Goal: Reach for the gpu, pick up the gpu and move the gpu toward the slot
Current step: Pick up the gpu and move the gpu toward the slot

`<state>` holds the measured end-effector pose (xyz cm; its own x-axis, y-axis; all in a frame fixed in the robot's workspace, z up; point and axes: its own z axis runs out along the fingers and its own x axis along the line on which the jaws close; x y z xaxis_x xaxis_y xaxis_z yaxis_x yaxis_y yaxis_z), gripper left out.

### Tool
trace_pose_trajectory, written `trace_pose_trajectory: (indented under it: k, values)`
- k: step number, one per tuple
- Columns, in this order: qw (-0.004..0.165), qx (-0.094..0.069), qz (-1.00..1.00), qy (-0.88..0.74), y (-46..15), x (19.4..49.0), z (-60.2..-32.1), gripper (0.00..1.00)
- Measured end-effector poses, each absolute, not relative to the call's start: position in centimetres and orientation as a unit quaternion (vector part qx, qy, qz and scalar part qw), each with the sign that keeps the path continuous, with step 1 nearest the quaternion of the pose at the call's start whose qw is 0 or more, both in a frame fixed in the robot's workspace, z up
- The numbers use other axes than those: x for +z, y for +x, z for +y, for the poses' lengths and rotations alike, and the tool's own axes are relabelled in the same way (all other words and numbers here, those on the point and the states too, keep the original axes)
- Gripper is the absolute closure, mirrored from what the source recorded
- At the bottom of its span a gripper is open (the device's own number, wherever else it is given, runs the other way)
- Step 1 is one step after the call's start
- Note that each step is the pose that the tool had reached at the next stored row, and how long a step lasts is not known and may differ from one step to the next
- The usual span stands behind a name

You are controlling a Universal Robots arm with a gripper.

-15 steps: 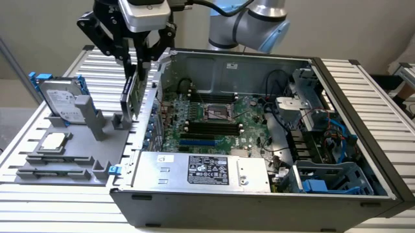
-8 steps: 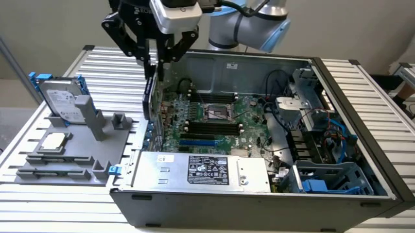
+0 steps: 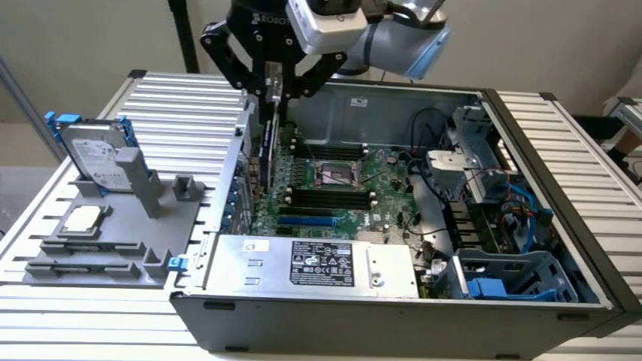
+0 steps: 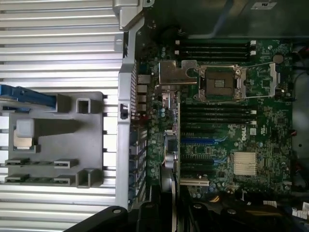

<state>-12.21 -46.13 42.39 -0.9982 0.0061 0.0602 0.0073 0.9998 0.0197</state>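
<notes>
**GPU hanging edge-on from the gripper over the open case**

The gpu [image 3: 269, 143] is hanging straight down from the gripper [image 3: 273, 96], seen as a thin dark blade in the exterior view. The fingers [image 3: 263, 83] are closing tight on the card's upper edge, with no gap showing either side of it. Directly below the fingertips, the card's lower end is reaching down toward the motherboard [image 3: 336, 192] inside the open computer case [image 3: 401, 316], close against the case's rear wall on the exterior view's left; whether it is touching the board cannot be told.

In the wrist view the gpu [image 4: 170, 145] is running away from the fingers as a narrow strip, its silver bracket [image 4: 175, 72] lying at the far end, just beside the processor socket [image 4: 219, 82].

Off to the side of the fingers, outside the case, a grey fixture tray [image 3: 110, 241] is sitting on the slatted table [image 3: 180, 113]. It is holding a silver hard drive [image 3: 98, 158] with blue brackets, standing upright, and a small square chip [image 3: 83, 218] lying flat.
</notes>
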Motion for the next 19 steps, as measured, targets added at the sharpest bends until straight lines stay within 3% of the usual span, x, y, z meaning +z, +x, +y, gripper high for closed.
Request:
trace_pose_trajectory:
  k: [19]
  values:
    - [0.03,-0.01,-0.999,-0.003,-4.4,41.5,-44.4,0.73]
